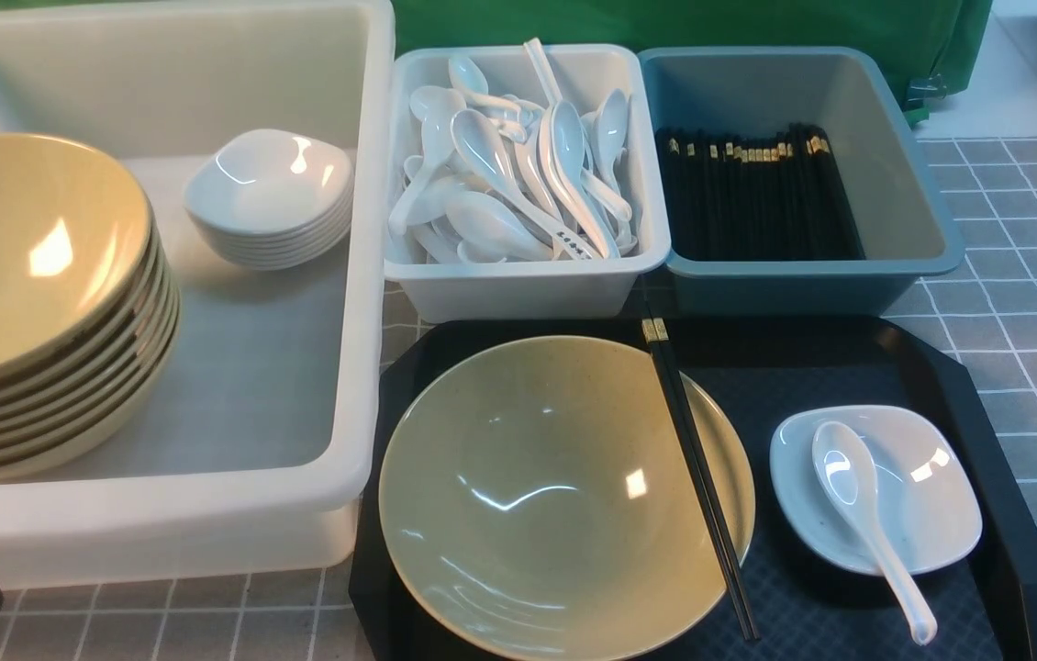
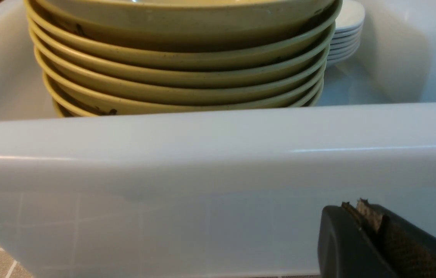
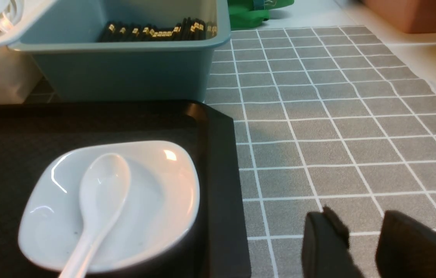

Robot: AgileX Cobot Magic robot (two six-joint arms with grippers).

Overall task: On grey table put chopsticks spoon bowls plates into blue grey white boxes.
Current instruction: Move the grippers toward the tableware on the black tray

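Tray set unsorted; dark marks on one binned spoon [image 1: 564, 237] handle, unreadable.
Right claw [image 3: 364, 239] spread over bench [image 3: 337, 135] beside black tray [image 3: 222, 173], near dish [image 3: 156, 193] holding spoon [image 3: 102, 193]; left claw [image 2: 360, 216] pressed together by white tub [image 2: 218, 154] of stacked bowls [image 2: 179, 77]. Chopsticks [image 1: 697, 468] lie across the tray's yellow bowl [image 1: 528, 487].

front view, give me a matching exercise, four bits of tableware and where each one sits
Things:
1. loose pair of chopsticks
2. loose white spoon
3. stack of small white dishes
4. bundle of chopsticks

Places:
a. in the blue box
b. across the green bowl on the black tray
c. in the large white box
d. in the small white dish on the tray

Pairs: 1-b, 2-d, 3-c, 4-a
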